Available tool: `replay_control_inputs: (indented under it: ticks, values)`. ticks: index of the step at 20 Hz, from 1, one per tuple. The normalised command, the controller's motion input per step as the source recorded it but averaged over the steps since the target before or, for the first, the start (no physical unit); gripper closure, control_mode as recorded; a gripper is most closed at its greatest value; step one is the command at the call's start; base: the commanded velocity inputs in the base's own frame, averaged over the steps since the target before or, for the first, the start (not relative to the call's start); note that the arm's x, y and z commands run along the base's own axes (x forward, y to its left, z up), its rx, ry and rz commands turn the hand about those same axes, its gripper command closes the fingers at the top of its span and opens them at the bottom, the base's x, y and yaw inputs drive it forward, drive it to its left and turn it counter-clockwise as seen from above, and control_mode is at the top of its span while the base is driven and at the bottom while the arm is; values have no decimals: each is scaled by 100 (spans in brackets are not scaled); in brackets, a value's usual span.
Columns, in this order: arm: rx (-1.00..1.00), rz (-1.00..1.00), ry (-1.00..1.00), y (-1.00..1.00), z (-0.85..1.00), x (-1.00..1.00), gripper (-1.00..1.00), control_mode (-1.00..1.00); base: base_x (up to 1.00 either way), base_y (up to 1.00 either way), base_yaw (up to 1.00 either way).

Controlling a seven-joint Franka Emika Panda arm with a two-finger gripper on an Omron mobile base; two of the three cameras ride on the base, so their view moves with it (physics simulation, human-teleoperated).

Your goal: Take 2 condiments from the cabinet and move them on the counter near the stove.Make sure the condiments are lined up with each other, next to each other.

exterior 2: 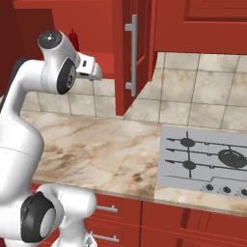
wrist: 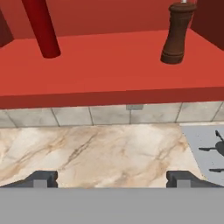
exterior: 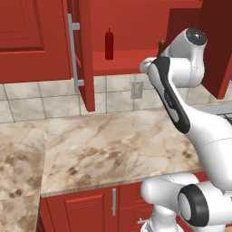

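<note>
The cabinet (exterior: 86, 54) stands open, its door swung out with a long silver handle. On its red shelf (wrist: 109, 70) the slim red squeeze bottle (wrist: 41, 28) stands at the left and the dark brown shaker (wrist: 176, 33) at the right, both upright and well apart. In the left base view the bottle (exterior: 108, 44) is plain, while the shaker (exterior: 161, 46) peeks out behind my arm. My gripper (wrist: 111, 178) is open and holds nothing; it hangs in front of and slightly below the shelf, facing between the two condiments. The counter (exterior: 113, 145) lies below, with the stove (exterior 2: 207, 161) to the right.
The open cabinet door (exterior 2: 126, 58) hangs over the counter between the shelf and the stove. Beige wall tiles with an outlet (exterior: 137, 89) run under the shelf. Closed red cupboards (exterior: 27, 31) flank the cabinet, and base drawers (exterior 2: 111, 210) sit under the counter.
</note>
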Motion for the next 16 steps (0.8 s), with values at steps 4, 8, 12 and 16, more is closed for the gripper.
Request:
replay_control_inputs:
  ticks: [4,8,12,16]
  values:
    - [0,-18,-15,0,17,28,-100,-100,0,0,0]
    - [0,-22,-12,0,11,40,-100,-100,0,0,0]
    - [0,-20,-6,-1,7,45,-100,-100,0,0,0]
    - [0,-16,0,-14,20,43,-100,-100,0,0,0]
